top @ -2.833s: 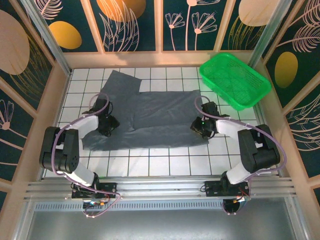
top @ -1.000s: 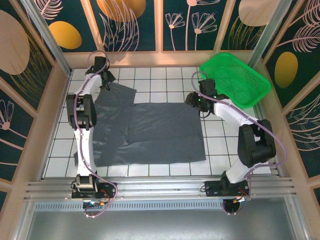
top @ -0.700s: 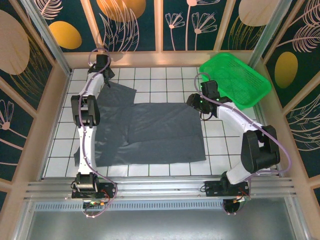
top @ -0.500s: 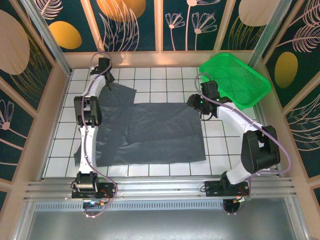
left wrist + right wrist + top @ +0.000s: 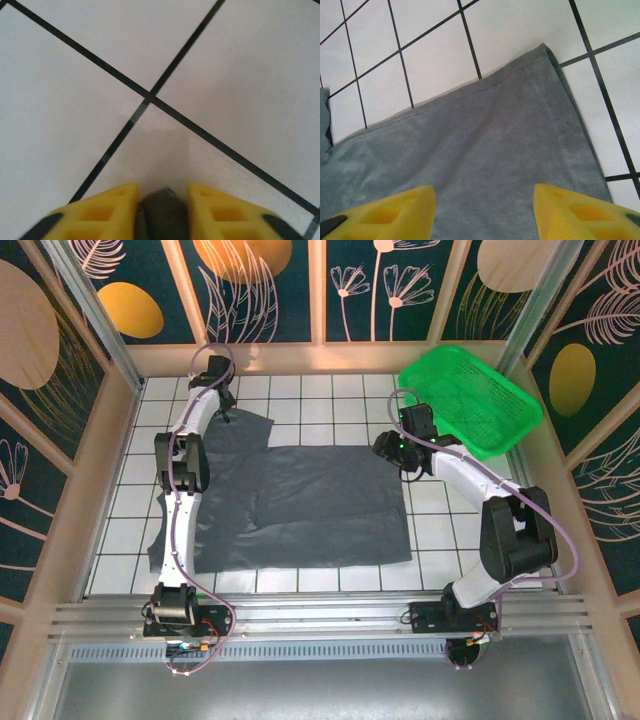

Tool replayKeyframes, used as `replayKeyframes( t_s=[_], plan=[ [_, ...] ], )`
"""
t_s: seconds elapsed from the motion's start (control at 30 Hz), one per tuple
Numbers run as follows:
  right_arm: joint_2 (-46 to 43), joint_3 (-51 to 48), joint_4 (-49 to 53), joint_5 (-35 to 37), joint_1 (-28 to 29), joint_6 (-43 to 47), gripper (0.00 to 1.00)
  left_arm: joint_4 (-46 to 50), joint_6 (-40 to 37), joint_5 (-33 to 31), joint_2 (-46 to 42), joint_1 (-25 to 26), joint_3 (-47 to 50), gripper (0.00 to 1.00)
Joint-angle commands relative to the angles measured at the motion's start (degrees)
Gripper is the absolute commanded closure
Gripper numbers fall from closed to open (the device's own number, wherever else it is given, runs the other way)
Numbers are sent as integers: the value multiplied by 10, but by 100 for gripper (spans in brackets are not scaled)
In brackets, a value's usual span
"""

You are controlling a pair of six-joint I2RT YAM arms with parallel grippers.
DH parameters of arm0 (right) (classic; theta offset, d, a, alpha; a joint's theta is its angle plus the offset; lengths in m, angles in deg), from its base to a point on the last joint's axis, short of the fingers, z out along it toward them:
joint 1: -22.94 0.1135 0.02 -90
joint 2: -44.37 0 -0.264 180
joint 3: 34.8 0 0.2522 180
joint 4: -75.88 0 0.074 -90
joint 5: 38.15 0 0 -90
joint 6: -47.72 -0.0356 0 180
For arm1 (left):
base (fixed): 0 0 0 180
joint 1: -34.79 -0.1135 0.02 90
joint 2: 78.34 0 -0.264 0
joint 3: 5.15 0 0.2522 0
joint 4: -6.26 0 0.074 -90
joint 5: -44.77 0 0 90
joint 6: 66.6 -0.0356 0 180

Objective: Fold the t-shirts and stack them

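Observation:
A dark slate-grey t-shirt [image 5: 300,500] lies spread flat on the white tiled table, one sleeve pointing to the far left. My left gripper [image 5: 226,408] is at the tip of that sleeve. In the left wrist view its yellow fingers [image 5: 112,210] are closing on a small bunch of dark fabric [image 5: 162,215] just above the tiles. My right gripper [image 5: 392,452] hovers over the shirt's far right corner. In the right wrist view it [image 5: 484,195] stands open, wide apart over the hem [image 5: 545,100], holding nothing.
A bright green mesh basket [image 5: 470,400] sits tilted at the far right corner, just behind the right arm. Wooden frame walls close in the table on three sides. Bare tiles [image 5: 450,530] lie to the right of the shirt and along the near edge.
Both grippers left the shirt's near middle and went to its far edge. In the last second the left gripper shifted onto the sleeve tip and began closing on fabric; the right stayed put.

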Motion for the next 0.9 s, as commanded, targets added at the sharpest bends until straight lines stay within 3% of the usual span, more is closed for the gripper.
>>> replayKeyframes(
  t_s=[0.0,0.03,0.3,0.57,0.87],
  plan=[
    [3,6,-14,7,4,-10,46,109,-4,28,-2,11,20,90],
    [3,4,-17,14,3,-13,46,105,1,27,-13,11,31,100],
    [57,9,-60,90,-33,-50,53,38,23,25,-142,12,121,100],
    [186,110,-42,91,-40,-31,58,6,-3,35,-215,12,193,100],
    [257,173,-22,93,-34,-22,59,-36,7,72,-300,12,301,100]
  ],
)
